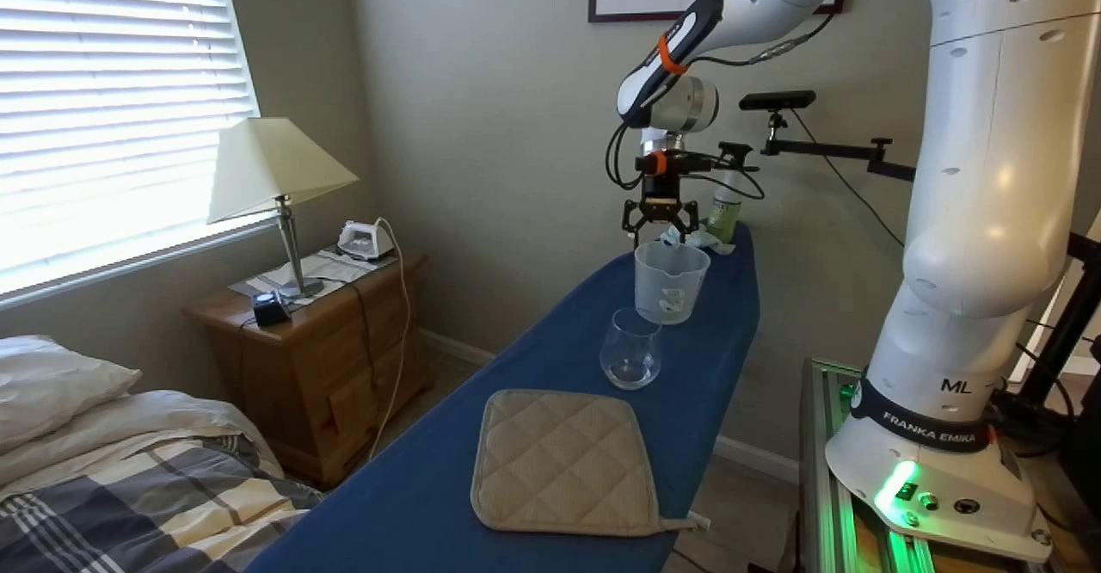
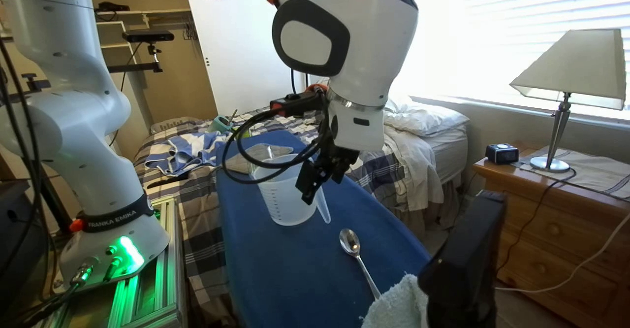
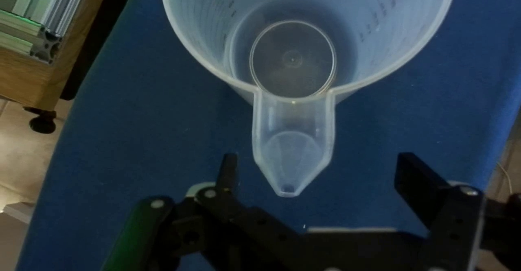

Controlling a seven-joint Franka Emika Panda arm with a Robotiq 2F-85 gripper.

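Observation:
A translucent plastic measuring pitcher (image 1: 673, 289) stands upright on the blue ironing board (image 2: 280, 274). My gripper (image 1: 660, 236) is open above its rim on the handle side, pointing down, with nothing gripped. In the wrist view the handle (image 3: 291, 153) reaches toward the space between the fingers, nearer the left finger (image 3: 228, 171) than the right; the gripper (image 3: 317, 169) shows a gap on both sides of it. Seen in an exterior view, the gripper (image 2: 322, 187) hangs close by the handle (image 2: 323, 207); contact cannot be made out. The pitcher (image 3: 244, 27) looks empty inside.
A stemless glass (image 1: 630, 362) stands beside the pitcher, with a quilted beige pot holder (image 1: 563, 461) beyond. Toward the board's narrow end lie a spoon (image 2: 350, 243) and a pale cloth (image 2: 398, 303), near a spray bottle (image 1: 725, 210). A nightstand (image 1: 344, 366) and bed flank the board.

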